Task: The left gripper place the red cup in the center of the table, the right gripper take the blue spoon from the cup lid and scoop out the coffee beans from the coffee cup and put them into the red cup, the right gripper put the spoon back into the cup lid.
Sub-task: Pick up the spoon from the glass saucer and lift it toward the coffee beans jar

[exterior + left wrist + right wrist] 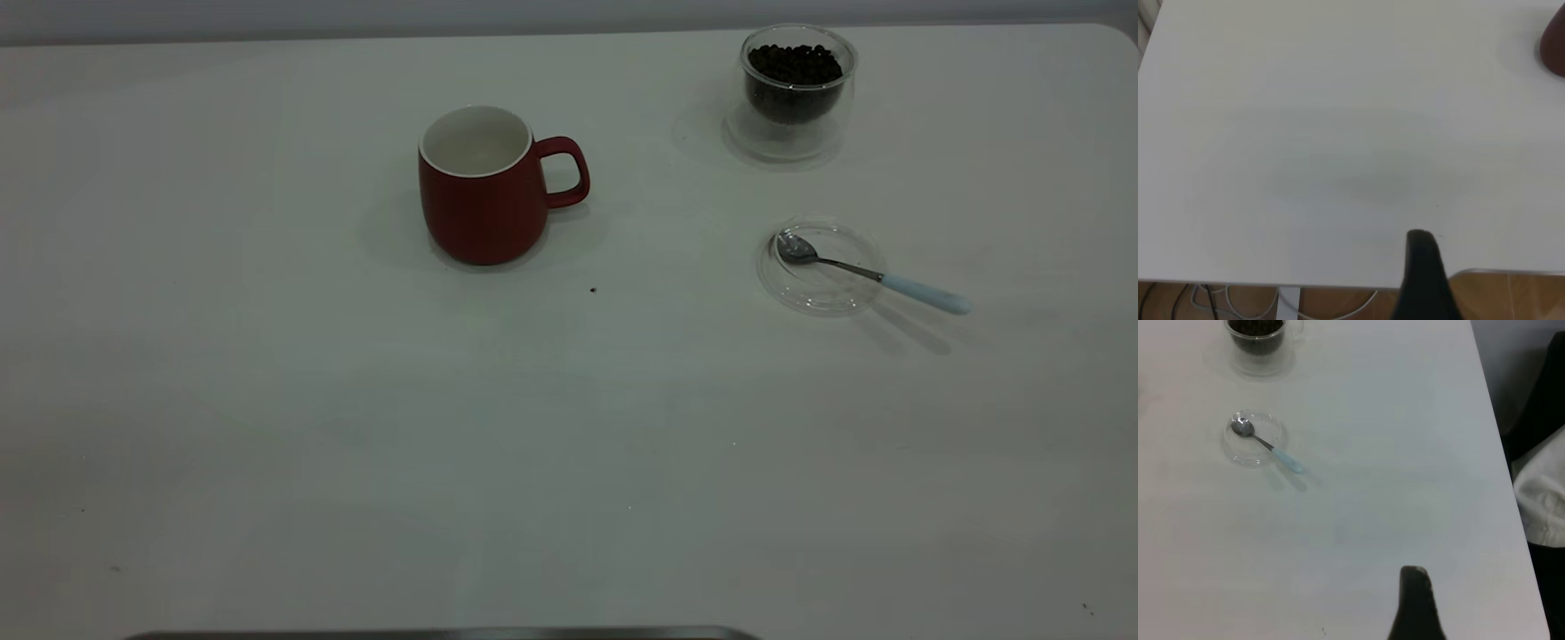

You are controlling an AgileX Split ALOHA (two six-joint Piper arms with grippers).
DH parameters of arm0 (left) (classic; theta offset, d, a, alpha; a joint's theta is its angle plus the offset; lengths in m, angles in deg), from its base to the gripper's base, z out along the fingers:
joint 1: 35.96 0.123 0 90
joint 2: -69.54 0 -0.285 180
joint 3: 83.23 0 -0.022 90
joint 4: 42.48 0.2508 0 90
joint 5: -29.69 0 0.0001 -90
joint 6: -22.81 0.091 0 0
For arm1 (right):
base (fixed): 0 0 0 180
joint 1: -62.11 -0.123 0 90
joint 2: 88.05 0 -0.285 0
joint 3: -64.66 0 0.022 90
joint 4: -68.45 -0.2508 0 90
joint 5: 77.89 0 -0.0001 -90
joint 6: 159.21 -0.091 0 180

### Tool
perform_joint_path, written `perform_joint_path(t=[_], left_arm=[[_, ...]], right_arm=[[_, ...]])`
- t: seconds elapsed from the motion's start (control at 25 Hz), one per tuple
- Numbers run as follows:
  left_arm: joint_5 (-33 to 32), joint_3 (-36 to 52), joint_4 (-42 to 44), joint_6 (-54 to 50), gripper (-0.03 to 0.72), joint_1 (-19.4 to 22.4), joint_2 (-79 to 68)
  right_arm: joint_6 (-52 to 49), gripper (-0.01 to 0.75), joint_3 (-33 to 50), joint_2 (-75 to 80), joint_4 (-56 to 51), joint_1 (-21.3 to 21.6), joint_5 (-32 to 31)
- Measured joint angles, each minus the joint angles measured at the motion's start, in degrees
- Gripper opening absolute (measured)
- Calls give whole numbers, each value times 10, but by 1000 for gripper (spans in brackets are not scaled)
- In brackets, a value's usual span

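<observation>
Red cup (484, 191) upright mid-tabletop (267, 427), handle toward the glass coffee cup (794, 93) of beans, blue spoon (867, 273) resting in the clear cup lid (818, 267), my left pincer (1425, 267) and right pincer (1415, 600) held back, their opening I cannot tell.

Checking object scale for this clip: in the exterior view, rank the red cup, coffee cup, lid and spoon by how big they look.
1. red cup
2. coffee cup
3. lid and spoon: similar extent, not ranked; the spoon is long but thin.
</observation>
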Motion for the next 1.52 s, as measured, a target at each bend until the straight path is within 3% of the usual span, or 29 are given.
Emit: perform_joint_path(t=[0.96,1.24,1.52], left_arm=[[0,0,0,0,586,0,0],[1,0,0,0,586,0,0],[1,0,0,0,586,0,0]], right_arm=[[-32,591,-2,5,-41,0,16],[-25,591,-29,209,-156,0,164],[95,591,-38,543,-380,0,343]])
